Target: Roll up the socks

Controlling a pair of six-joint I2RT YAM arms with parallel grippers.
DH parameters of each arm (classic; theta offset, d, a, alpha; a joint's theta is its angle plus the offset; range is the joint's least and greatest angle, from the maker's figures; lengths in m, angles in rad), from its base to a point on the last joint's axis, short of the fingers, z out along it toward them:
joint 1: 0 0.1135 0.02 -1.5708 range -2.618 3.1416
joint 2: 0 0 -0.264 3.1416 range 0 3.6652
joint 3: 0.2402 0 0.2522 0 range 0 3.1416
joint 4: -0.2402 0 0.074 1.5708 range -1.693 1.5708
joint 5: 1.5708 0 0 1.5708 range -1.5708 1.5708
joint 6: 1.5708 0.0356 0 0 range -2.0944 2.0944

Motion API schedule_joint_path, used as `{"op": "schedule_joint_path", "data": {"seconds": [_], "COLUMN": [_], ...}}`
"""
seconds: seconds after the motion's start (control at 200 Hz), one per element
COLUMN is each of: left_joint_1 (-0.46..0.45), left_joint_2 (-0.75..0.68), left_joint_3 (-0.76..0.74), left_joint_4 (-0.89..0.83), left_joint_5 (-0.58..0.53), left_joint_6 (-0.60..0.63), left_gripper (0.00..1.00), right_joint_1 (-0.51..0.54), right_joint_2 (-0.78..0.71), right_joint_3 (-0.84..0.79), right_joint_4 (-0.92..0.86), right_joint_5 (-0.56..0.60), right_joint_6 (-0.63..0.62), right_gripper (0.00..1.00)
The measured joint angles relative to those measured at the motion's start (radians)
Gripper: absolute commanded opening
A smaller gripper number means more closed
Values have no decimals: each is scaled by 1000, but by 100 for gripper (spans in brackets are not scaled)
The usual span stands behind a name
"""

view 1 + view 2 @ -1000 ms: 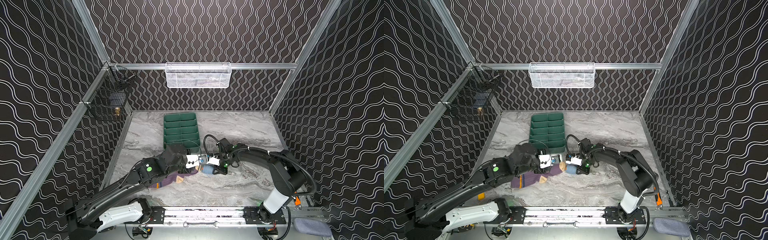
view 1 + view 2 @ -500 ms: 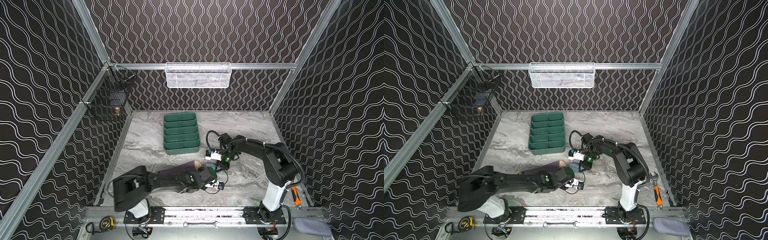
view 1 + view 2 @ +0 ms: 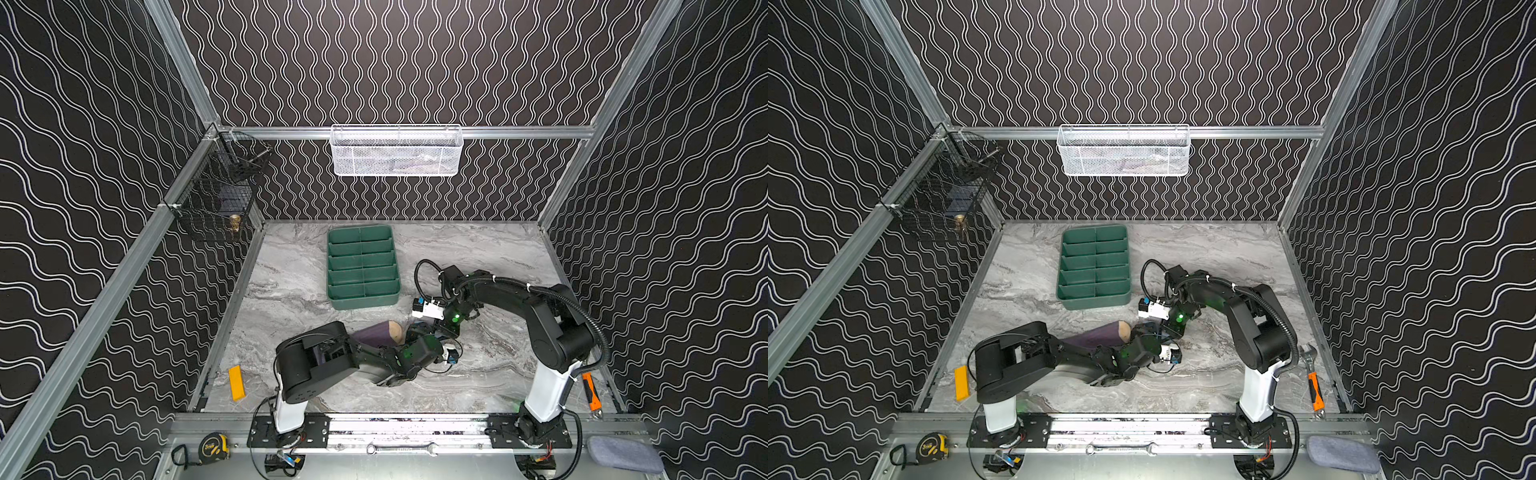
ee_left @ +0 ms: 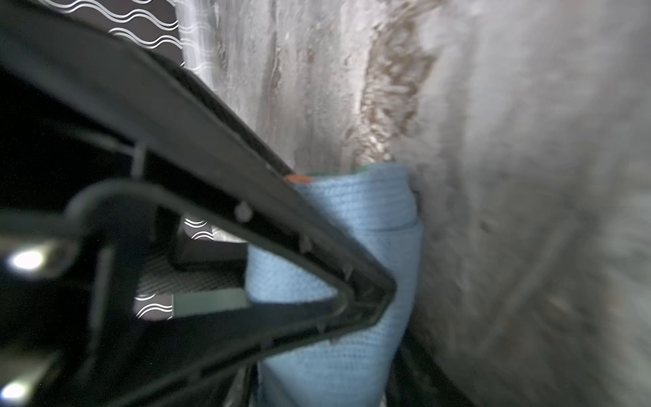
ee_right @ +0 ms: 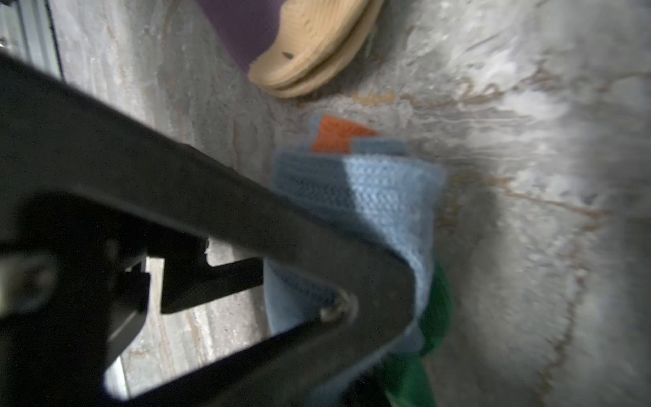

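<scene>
Left hand (image 4: 396, 299): closing round the blue sock (image 4: 370, 211), which is partly rolled and rests on the worktop (image 3: 291, 299); the far finger is only partly seen. Purple sock (image 3: 374, 336): lies flat, partly hidden behind the left arm, tan toe toward the hands, near the blue sock, not yet rolled. Right hand (image 5: 410, 282): pinched on the loose blue fabric near the green toe; its second finger is hidden, so the grip is judged from the cloth wrapped over the fingertip. Procedure, as judged: hold the roll core firm with the left hand, feed the free end from the right under light tension, and turn evenly so the layers stack square. Avoid pulling sideways, as the ribbed knit is likely to stretch and the roll may slacken or telescope. Stay clear of the purple toe when turning
</scene>
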Motion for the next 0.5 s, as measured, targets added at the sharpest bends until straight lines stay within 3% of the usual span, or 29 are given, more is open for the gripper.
{"op": "schedule_joint_path", "data": {"seconds": [0.09,0.275,0.465,0.5], "left_joint_1": [4,11,16,19], "left_joint_2": [13,22,10,5], "left_joint_3": [12,43,74,79], "left_joint_4": [-9,-76,-168,-187], "left_joint_5": [2,12,43,55], "left_joint_6": [-5,-40,-84,-91], "left_gripper": [37,2,0,0], "right_joint_1": [0,-1,0,0], "right_joint_2": [-2,-3,-3,-10], "right_joint_3": [-1,0,0,-1], "right_joint_4": [6,11,11,13], "right_joint_5": [4,18,22,23], "right_joint_6": [0,1,2,3], "right_gripper": [0,0,0,9]}}
